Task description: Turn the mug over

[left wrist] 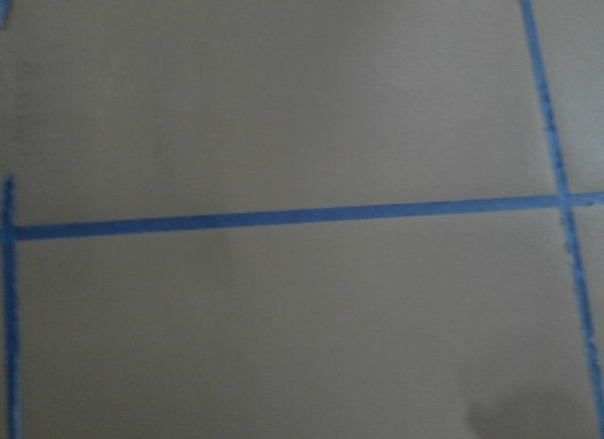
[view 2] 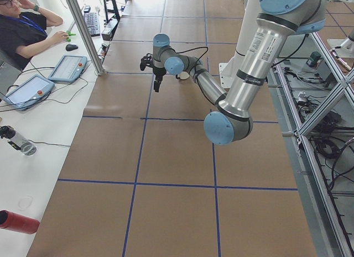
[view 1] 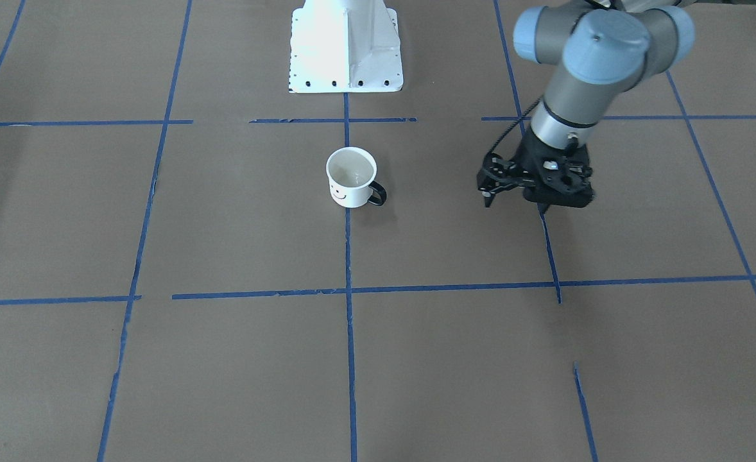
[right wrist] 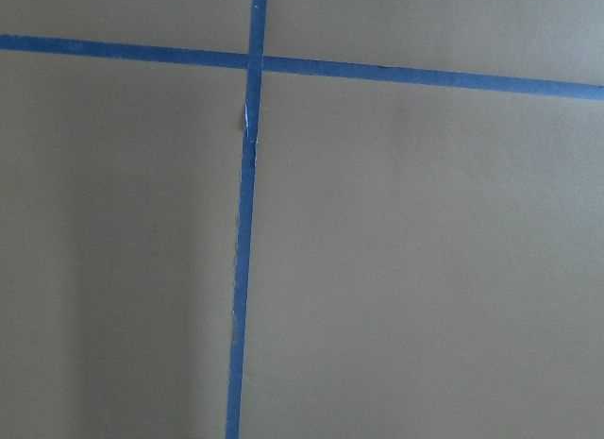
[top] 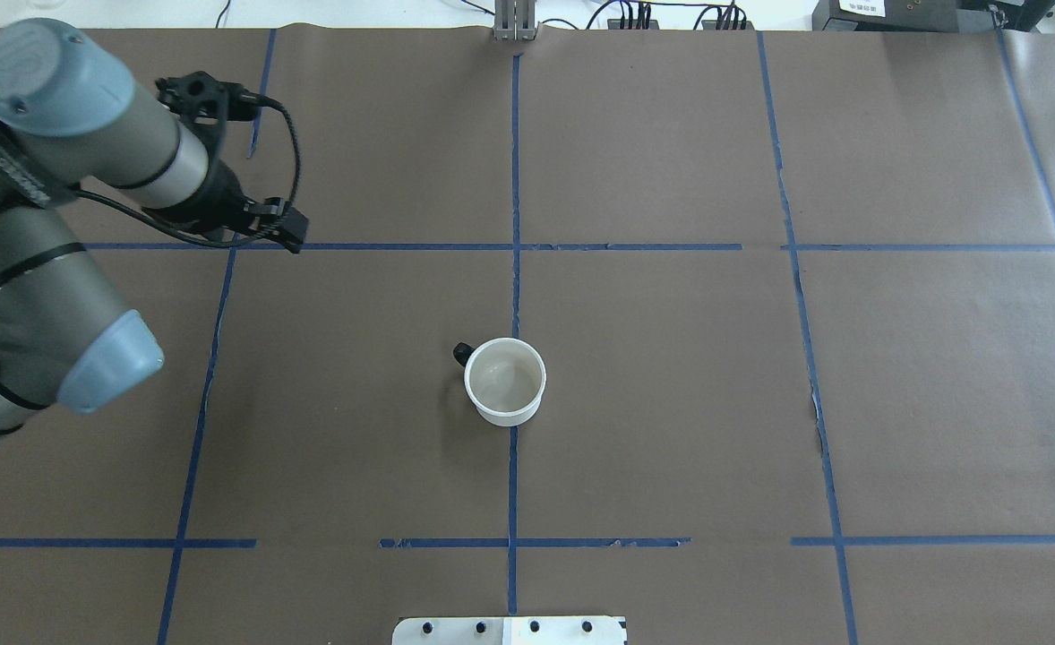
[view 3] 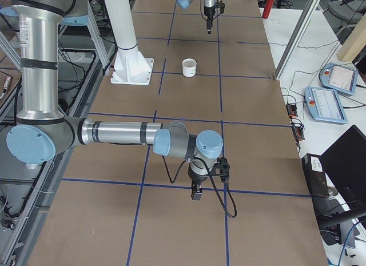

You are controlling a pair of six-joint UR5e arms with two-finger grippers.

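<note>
robot lab | taped table [top: 671, 403], likely teach pendants [view 3: 333, 104] (operator [view 2: 22, 31] seated)

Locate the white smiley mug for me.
The small white enamel smiley-face mug stands upright mid-table in the overhead view, on the central blue tape line, handle toward the robot's left.

Brown paper [top: 671, 403] covered table. Blue tape lines [top: 513, 484] marked it into grid, with tape ragged or broken in places (gaps along near cross line in overhead view). White bench [view 2: 33, 157] ran along table's edge. Operator [view 2: 22, 30] in dark shirt sat there, one hand at head. On bench: tablet [view 2: 67, 68], second tablet [view 2: 25, 90] just beside it, keyboard [view 2: 92, 24], mouse [view 2: 71, 47], clear bottle [view 2: 16, 140] and red bottle [view 2: 16, 221], both standing upright. Metal post [view 2: 83, 30] rose near tablets.
</note>
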